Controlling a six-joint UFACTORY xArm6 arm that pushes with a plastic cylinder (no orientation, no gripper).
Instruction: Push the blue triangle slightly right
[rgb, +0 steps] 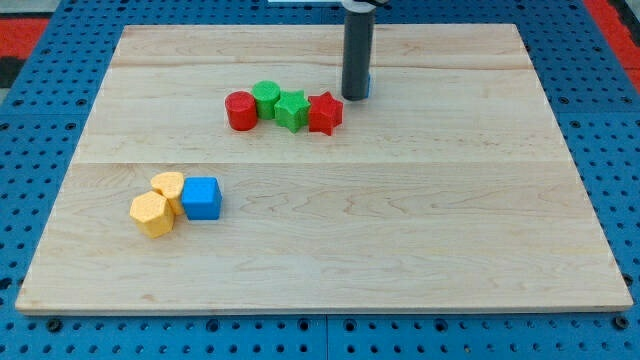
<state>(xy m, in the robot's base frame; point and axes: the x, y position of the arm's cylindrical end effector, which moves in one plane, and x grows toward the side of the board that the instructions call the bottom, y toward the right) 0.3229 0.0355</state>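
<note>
My tip (355, 97) stands near the view's top, just right of centre. A sliver of blue (367, 83) shows at the rod's right side; this is the blue triangle, mostly hidden behind the rod, so its shape cannot be made out. The tip is at the block's left, touching or nearly touching it. Just left of the tip lies a row: a red star (325, 112), a green star (292, 109), a green cylinder (266, 98) and a red cylinder (240, 110).
At the view's lower left, a blue cube (202, 198) sits against two yellow blocks (168, 188) (152, 214). The wooden board (400, 220) lies on a blue pegboard surface.
</note>
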